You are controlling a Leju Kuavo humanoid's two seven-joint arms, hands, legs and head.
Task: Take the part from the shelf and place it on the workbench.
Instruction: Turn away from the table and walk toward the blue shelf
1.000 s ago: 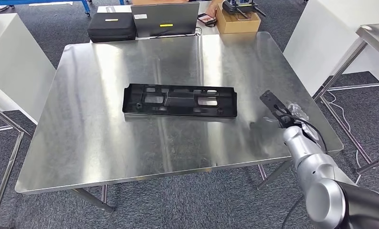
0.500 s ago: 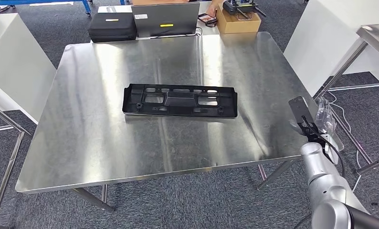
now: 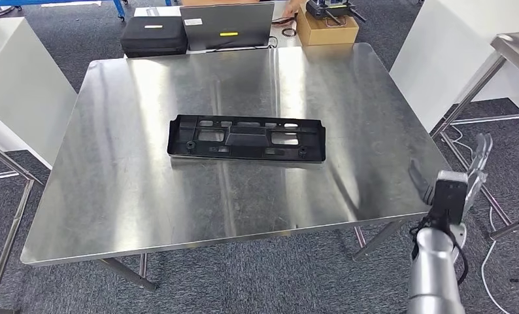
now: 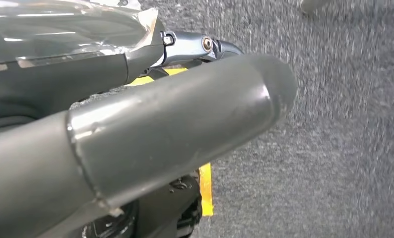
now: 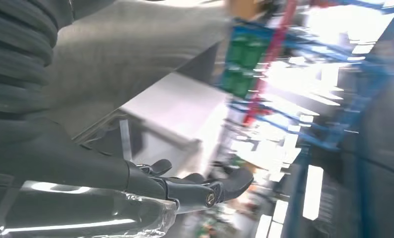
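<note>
Setting: a robotics lab or light workshop. Floor is dark grey carpet [image 3: 257, 281]. Centre is a stainless steel worktop [image 3: 146, 196] on metal legs, with white partition panels [image 3: 21, 91] to either side. Behind it, a laptop [image 3: 227, 26], a black equipment case [image 3: 153, 36] and a cardboard box [image 3: 327, 29] of gear. Blue metal racking [image 5: 284, 59] with stock shows, blurred, in the right wrist view. Yellow tape [image 4: 205, 191] marks the floor.

No words or numbers are being shown clearly enough to be read. A yellow label [image 3: 227, 34] is being seen on the grey laptop [image 3: 226, 26] behind the table, but its writing is too small.
</note>
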